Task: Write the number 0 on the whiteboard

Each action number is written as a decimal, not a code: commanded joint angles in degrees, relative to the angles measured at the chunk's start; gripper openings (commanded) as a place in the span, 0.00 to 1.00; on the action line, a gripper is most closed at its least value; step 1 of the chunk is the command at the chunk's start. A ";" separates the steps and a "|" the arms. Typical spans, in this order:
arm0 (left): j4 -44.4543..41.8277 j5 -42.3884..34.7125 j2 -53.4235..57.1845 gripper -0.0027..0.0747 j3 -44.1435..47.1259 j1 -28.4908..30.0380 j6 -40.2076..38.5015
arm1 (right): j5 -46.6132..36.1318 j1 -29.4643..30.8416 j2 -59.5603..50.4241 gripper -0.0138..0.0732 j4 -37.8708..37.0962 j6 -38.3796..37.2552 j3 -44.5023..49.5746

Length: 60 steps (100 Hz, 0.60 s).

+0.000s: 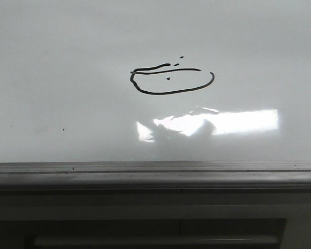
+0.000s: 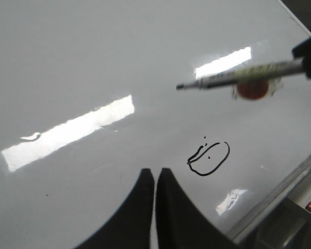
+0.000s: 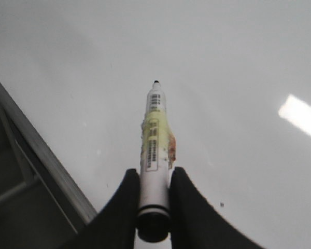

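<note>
Whiteboard (image 1: 67, 62) fills nearly the whole front view, glossy and flat, its grey frame edge (image 1: 155, 174) running straight across the near side. The number 0 (image 1: 171, 80) sits a little right of the board's middle: a wide, flattened oval in thin black line, with a doubled stroke along its top, a gap at the upper right, and a few stray dots above and inside it. Just nearer the frame than the oval lies a bright glare patch (image 1: 238, 122). To the left, right and far side of the drawing the white surface is bare, so there is plenty of open board around it.

The right gripper (image 3: 154, 192) pinches a marker (image 3: 155, 140) by its rear end, fingers pressed against the barrel, tip pointing out over blank board; the frame edge shows to one side. In the left wrist view that marker (image 2: 238, 77) hangs in the air, clear of the oval (image 2: 209, 158). The left gripper (image 2: 155, 179) holds nothing, its fingers closed almost together, held up well away from the drawing.
</note>
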<state>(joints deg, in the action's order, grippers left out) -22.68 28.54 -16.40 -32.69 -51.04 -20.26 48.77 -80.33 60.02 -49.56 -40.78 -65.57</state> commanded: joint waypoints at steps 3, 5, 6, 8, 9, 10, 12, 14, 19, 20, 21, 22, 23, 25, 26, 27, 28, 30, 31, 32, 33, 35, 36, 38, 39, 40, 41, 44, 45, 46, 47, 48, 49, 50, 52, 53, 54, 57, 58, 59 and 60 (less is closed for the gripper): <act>0.02 -4.18 -0.78 0.01 -1.40 0.06 -0.57 | -1.96 -0.50 -3.28 0.08 -4.18 1.47 -3.11; 0.02 -4.18 -0.93 0.02 -1.40 0.06 -0.46 | -1.80 -0.50 -3.52 0.08 -4.18 1.47 -3.11; 0.02 -4.18 -1.09 0.03 -1.40 0.06 -0.32 | -1.69 -0.50 -3.70 0.08 -4.18 1.47 -3.11; 0.02 -4.18 -1.27 0.05 -1.40 -0.04 -0.08 | -1.32 -0.50 -3.81 0.08 -4.18 1.57 -3.11; 0.20 -4.18 -1.44 0.08 -1.40 -0.05 -0.01 | -1.15 -0.50 -3.92 0.08 -4.18 1.57 -3.11; 0.31 -4.18 -1.66 0.09 -1.40 -0.19 0.20 | -0.79 -0.50 -3.91 0.08 -4.18 1.57 -3.11; 0.77 -4.07 -2.07 0.13 -1.67 -0.33 0.50 | -0.38 -0.50 -3.91 0.08 -4.18 1.73 -3.11; 1.35 -3.96 -2.59 0.19 -1.80 -0.45 1.24 | -0.15 -0.50 -3.91 0.08 -3.79 2.15 -3.11; 2.94 -3.96 -4.10 0.35 -2.56 -1.03 3.61 | -0.14 -0.50 -3.91 0.08 -2.68 3.21 -3.00; 3.49 -3.96 -4.34 0.38 -2.67 -1.13 4.30 | -0.14 -0.50 -3.91 0.08 -2.25 3.41 -3.00; 3.76 -3.96 -4.82 0.43 -2.80 -1.32 4.68 | -0.25 -0.50 -3.81 0.08 -2.04 3.94 -3.00; 4.31 -3.96 -5.08 0.46 -3.07 -1.34 5.42 | -0.39 -0.50 -3.78 0.08 -1.77 4.22 -3.00; 4.66 -3.96 -5.34 0.51 -3.20 -1.63 5.81 | -0.50 -0.50 -3.54 0.08 -1.19 4.78 -3.00; 5.41 -3.96 -6.16 0.57 -3.69 -1.97 6.82 | -0.70 -0.50 -3.49 0.08 -0.17 5.40 -3.00; 5.63 -3.81 -6.72 0.59 -4.03 -2.09 7.15 | -0.82 -0.50 -3.34 0.08 0.19 6.06 -3.00; 6.14 -3.65 -7.01 0.61 -4.22 -2.24 7.90 | -0.85 -0.50 -3.22 0.08 1.04 6.43 -3.00; 6.37 -3.52 -7.62 0.64 -4.43 -2.51 8.25 | -0.96 -0.50 -3.01 0.08 1.45 7.20 -3.00; 7.03 -3.05 -8.25 0.68 -5.09 -2.92 9.40 | -0.96 -0.50 -2.91 0.08 2.65 8.37 -3.00; 7.29 -2.84 -8.86 0.68 -5.57 -3.07 9.83 | -0.96 -0.50 -2.72 0.08 3.10 8.78 -3.00; 7.66 -2.45 -9.17 0.70 -5.82 -3.36 10.79 | -0.96 -0.50 -2.53 0.08 4.12 9.22 -3.00; 7.78 -2.21 -9.81 0.70 -6.29 -3.52 11.20 | -0.85 -0.50 -2.28 0.08 4.67 10.15 -3.00; 8.06 -1.50 -10.78 0.70 -6.80 -4.00 12.43 | -0.85 -0.50 -1.94 0.08 6.46 11.77 -3.00; 8.22 -1.20 -11.11 0.70 -7.29 -4.16 13.27 | -0.85 -0.50 -1.82 0.08 7.74 12.36 -3.00; 8.37 -0.26 -12.05 0.69 -8.11 -4.66 14.13 | -0.71 -0.50 -1.56 0.08 9.04 14.31 -3.00; 8.55 0.47 -12.38 0.68 -8.36 -4.99 15.04 | -0.71 -0.50 -1.53 0.08 10.37 14.97 -3.00; 8.55 0.83 -13.04 0.68 -8.92 -5.15 15.49 | -0.54 -0.50 -1.24 0.08 11.05 16.32 -3.00; 8.69 1.59 -13.38 0.67 -9.18 -5.31 16.37 | -0.58 -0.50 -1.11 0.08 12.47 17.02 -3.00; 8.83 3.14 -14.64 0.64 -10.26 -6.19 18.09 | -0.47 -0.50 -0.74 0.08 15.22 20.24 -3.00; 8.84 3.54 -15.25 0.64 -10.78 -6.37 18.55 | -0.35 -0.50 -0.56 0.08 15.85 20.82 -3.00; 9.00 4.30 -15.57 0.63 -11.04 -6.74 19.49 | -0.35 -0.50 -0.58 0.08 17.05 21.38 -3.00; 9.16 4.70 -16.18 0.62 -11.52 -6.95 19.95 | -0.35 -0.50 -0.44 0.08 17.65 22.47 -3.00; 9.41 5.48 -16.47 0.61 -11.77 -7.15 20.95 | -0.35 -0.50 -0.31 0.08 18.76 22.98 -3.00; 9.53 5.86 -17.05 0.60 -12.00 -7.54 21.46 | -0.25 -0.50 -0.13 0.08 19.30 23.98 -3.00; 9.81 6.22 -17.34 0.59 -12.47 -7.75 22.52 | -0.25 -0.50 -0.11 0.08 20.31 24.45 -3.00; 10.17 7.37 -18.21 0.57 -13.14 -8.40 23.61 | -0.25 -0.50 0.14 0.08 21.24 25.72 -3.00; 10.46 8.15 -18.48 0.56 -13.36 -8.84 24.69 | -0.25 -0.50 0.15 0.08 22.09 26.10 -3.00; 10.60 8.51 -19.01 0.55 -13.80 -9.06 25.23 | -0.34 -0.50 0.15 0.08 22.48 26.86 -3.00; 11.39 9.99 -20.02 0.53 -14.62 -9.97 27.68 | -0.34 -0.50 0.25 0.08 24.04 28.18 -3.00; 11.55 10.70 -20.28 0.52 -14.80 -10.43 28.13 | -0.34 -0.50 0.29 0.08 24.31 28.46 -3.00; 11.73 11.02 -20.75 0.51 -15.13 -10.66 28.54 | -0.46 -0.50 0.38 0.08 24.57 28.95 -3.00; 11.97 11.58 -20.99 0.50 -15.28 -11.11 29.22 | -0.46 -0.50 0.38 0.08 25.05 29.17 -3.00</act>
<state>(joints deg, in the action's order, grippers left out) -12.57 39.28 -34.37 -44.07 -59.54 3.16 51.16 -80.58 60.85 -27.22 -16.77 -66.81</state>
